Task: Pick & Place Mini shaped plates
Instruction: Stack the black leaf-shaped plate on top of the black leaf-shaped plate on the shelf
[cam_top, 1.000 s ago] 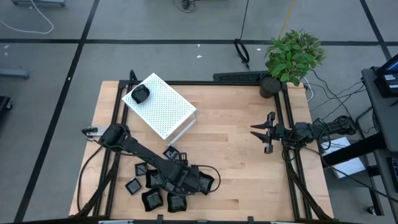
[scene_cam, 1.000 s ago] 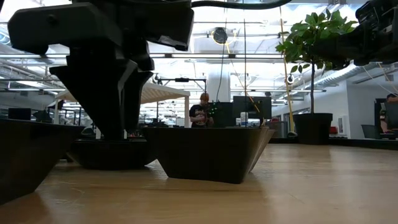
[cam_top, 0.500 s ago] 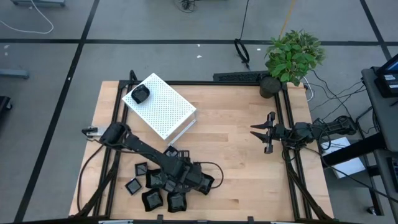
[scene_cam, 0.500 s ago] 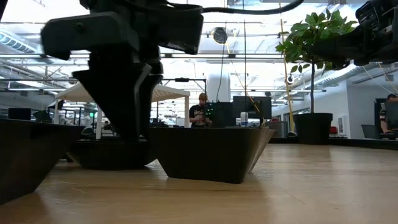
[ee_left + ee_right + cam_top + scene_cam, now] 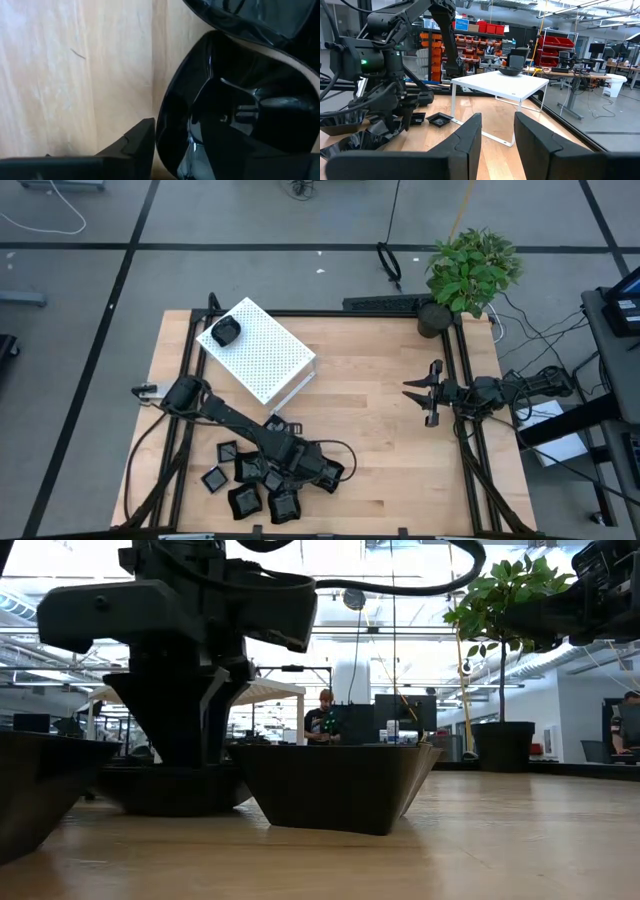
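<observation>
One mini plate (image 5: pixel 227 332) sits on top of the white perforated box (image 5: pixel 262 350); the rest of the mini shaped plates (image 5: pixel 232 476) lie clustered on the tabletop (image 5: pixel 380 430), so most work remains. The left gripper (image 5: pixel 285 486) is down among them, fingers apart straddling a dish rim. The right gripper (image 5: pixel 422 398) waits well apart, fingers apart.

The high view looked straight down on the whole table (image 5: pixel 380 430). The low view sat at tabletop level, very close behind the left gripper (image 5: pixel 185 730), facing the room. The left wrist view pressed almost against a mini shaped plate (image 5: pixel 240 100) beneath its fingers. The right wrist view looked across the table, sharing the white perforated box (image 5: pixel 497 85) with the high view.
</observation>
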`<action>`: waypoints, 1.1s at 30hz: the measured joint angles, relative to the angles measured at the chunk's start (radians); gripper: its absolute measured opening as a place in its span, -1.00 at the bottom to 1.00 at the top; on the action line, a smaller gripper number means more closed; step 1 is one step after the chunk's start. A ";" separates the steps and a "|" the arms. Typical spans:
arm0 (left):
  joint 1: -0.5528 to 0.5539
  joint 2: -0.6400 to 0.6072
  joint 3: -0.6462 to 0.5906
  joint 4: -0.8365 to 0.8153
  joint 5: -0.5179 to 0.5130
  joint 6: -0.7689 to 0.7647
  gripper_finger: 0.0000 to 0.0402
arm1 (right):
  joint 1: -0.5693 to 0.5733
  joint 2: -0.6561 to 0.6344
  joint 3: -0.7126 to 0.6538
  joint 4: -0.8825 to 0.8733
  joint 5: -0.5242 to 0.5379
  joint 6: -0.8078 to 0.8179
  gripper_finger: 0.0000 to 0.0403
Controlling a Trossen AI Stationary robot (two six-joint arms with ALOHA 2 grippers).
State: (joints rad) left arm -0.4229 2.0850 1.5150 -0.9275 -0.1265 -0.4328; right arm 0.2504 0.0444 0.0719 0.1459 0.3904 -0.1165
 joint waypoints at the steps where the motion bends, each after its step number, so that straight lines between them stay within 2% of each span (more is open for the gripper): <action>1: 0.000 0.000 0.000 -0.001 0.000 -0.004 -0.24 | 0.000 0.000 0.000 0.000 0.000 0.000 -0.49; 10: 0.000 0.000 0.000 -0.011 0.000 -0.029 -0.35 | 0.000 0.000 0.000 0.000 0.000 0.000 -0.49; 22: 0.001 0.000 0.000 -0.011 0.000 -0.170 -0.53 | 0.000 0.000 0.000 0.000 0.000 0.000 -0.49; 33: 0.001 0.000 0.002 -0.011 -0.001 -0.177 -0.71 | 0.000 0.000 0.000 0.000 0.000 0.000 -0.49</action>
State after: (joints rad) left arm -0.4221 2.0846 1.5166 -0.9386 -0.1272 -0.6093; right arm 0.2507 0.0444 0.0719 0.1459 0.3904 -0.1165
